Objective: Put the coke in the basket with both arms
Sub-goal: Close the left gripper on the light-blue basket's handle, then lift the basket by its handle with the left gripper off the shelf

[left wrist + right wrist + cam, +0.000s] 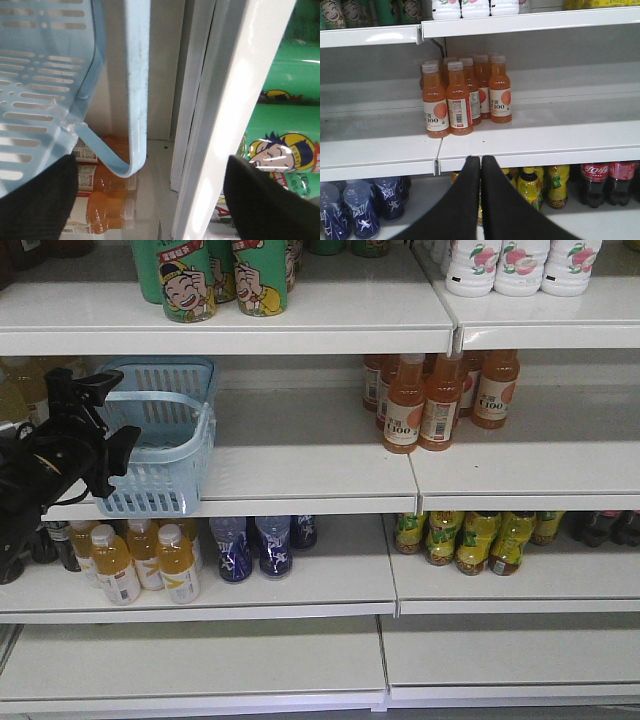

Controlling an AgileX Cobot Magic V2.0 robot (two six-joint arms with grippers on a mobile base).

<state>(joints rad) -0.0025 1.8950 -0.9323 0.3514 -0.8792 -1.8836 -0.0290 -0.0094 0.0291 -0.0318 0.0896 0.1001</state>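
Right gripper: in the right wrist view, we see the right gripper with its two black fingers pressed flat together and nothing between them. It hangs in front of the middle shelf's edge.
Left gripper: in the left wrist view, the left gripper has its fingers spread wide, one at each lower corner.
Handle: the basket's swing handle runs through that gap. We see neither finger clamped on it.
Left arm: the front view shows the left arm at the left edge of the picture, just beside the basket's left side.
Basket: the pale blue basket stands upright at the left end of the middle shelf.
Orange stock: the C100 bottles stand grouped on the same shelf, to the right.
Coke: the coke stands upright at the far right of the lower shelf, near the yellow-green bottles. It is one shelf below the basket, well apart from it and from both grippers.
Top shelf: we note green cartoon cans and white bottles.
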